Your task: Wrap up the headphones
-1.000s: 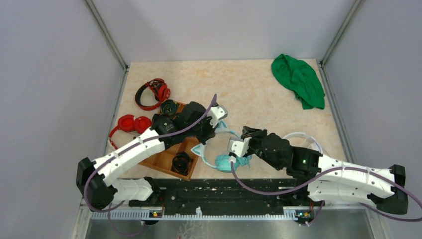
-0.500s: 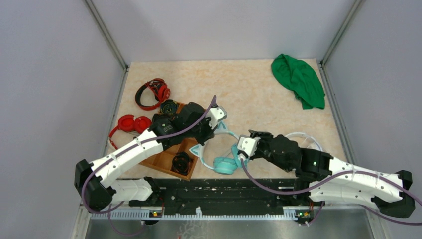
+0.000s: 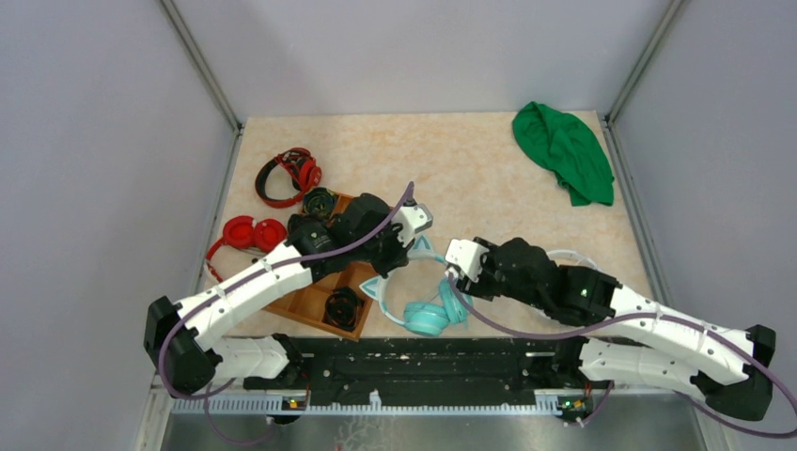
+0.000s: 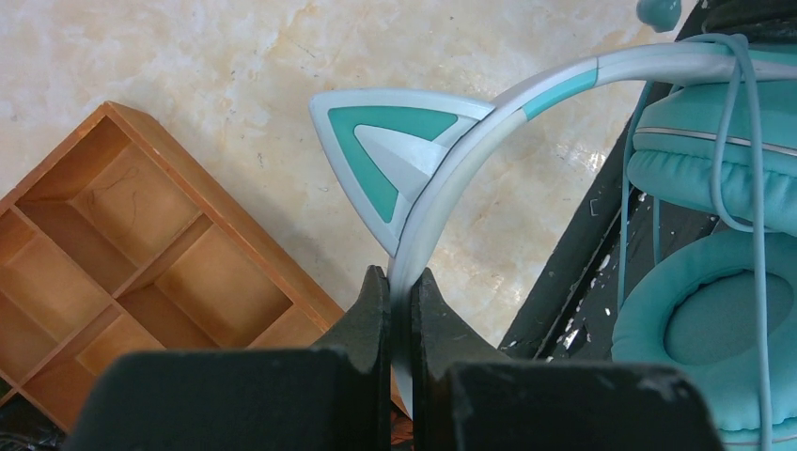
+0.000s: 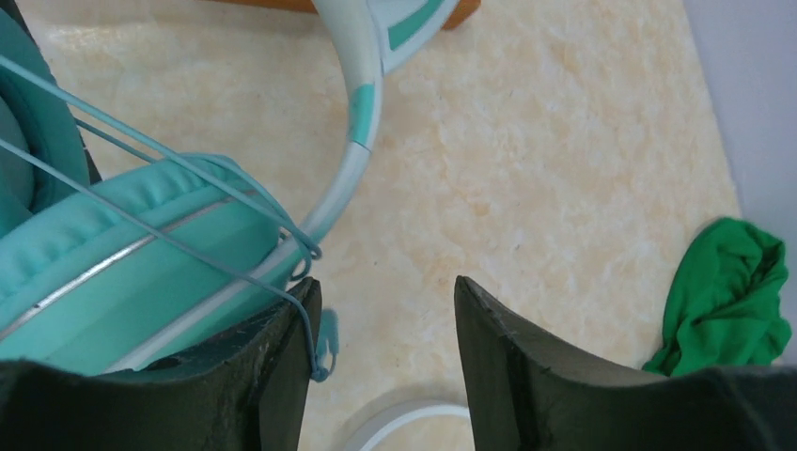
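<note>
The teal headphones [image 3: 428, 315] hang near the table's front edge, ear cups [image 4: 710, 169] low and the pale headband with a pointed cat ear [image 4: 385, 150] arching up. My left gripper [image 4: 402, 282] is shut on the headband just below that cat ear. The thin cable [image 5: 141, 202] runs in several strands across an ear cup [image 5: 103, 263], and its end loops over the tip of one finger [image 5: 291, 357] of my right gripper [image 5: 383, 287]. That gripper [image 3: 458, 266] stands open just beyond the ear cups, with only bare table between its fingers.
A wooden compartment tray [image 3: 310, 303] with black items lies under the left arm. Two red headphones [image 3: 289, 176] [image 3: 246, 235] lie left of it. A white headphone band [image 3: 575, 258] shows behind the right arm. A green cloth [image 3: 564, 150] lies at the far right corner.
My right gripper has opened and come lower beside the ear cups, with the cable still looped over one finger tip. The left gripper keeps its hold on the headband.
</note>
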You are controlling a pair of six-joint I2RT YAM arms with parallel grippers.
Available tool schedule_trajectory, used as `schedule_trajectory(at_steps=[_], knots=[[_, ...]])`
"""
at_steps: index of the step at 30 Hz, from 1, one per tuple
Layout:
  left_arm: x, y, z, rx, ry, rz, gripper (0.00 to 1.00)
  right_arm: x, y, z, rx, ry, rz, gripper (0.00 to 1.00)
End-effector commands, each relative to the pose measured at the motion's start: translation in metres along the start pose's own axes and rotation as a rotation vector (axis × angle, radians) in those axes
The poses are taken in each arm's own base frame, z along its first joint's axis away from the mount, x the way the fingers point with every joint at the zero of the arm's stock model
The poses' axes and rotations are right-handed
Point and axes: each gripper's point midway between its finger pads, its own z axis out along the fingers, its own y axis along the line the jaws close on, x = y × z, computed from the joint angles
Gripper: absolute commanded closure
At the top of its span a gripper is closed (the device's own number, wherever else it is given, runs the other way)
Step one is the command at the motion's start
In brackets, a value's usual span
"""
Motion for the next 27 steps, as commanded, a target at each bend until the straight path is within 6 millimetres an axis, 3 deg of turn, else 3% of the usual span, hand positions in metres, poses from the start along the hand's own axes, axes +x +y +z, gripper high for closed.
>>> schedule_trajectory(at_steps=[1,5,11,16,20,23,27], knots=[[-0.025,-0.012,-0.004,0.06,-0.085,0.012,1.0,-0.027,-0.011,-0.013,-0.063,-0.06,0.183,0.45],[-0.029,-0.011,-0.006,0.05,-0.099,0.008,1.0,-0.035,-0.015,-0.015,-0.102,-0.069,0.23,0.44],[-0.034,-0.011,-0.007,0.045,-0.119,0.005,1.0,-0.035,0.009,-0.012,-0.248,-0.02,0.221,0.42],[-0.037,-0.005,-0.01,0.007,-0.141,0.005,1.0,-0.034,0.014,-0.013,-0.279,0.008,0.234,0.41],[-0.038,-0.002,-0.011,-0.012,-0.151,0.002,1.0,-0.043,-0.006,-0.021,-0.186,-0.036,0.255,0.38],[-0.038,-0.001,-0.011,-0.019,-0.151,-0.001,1.0,-0.065,-0.033,-0.039,-0.075,-0.131,0.379,0.24],[-0.042,0.005,-0.013,-0.053,-0.165,-0.006,1.0,-0.1,-0.061,-0.068,-0.059,-0.269,0.498,0.21]])
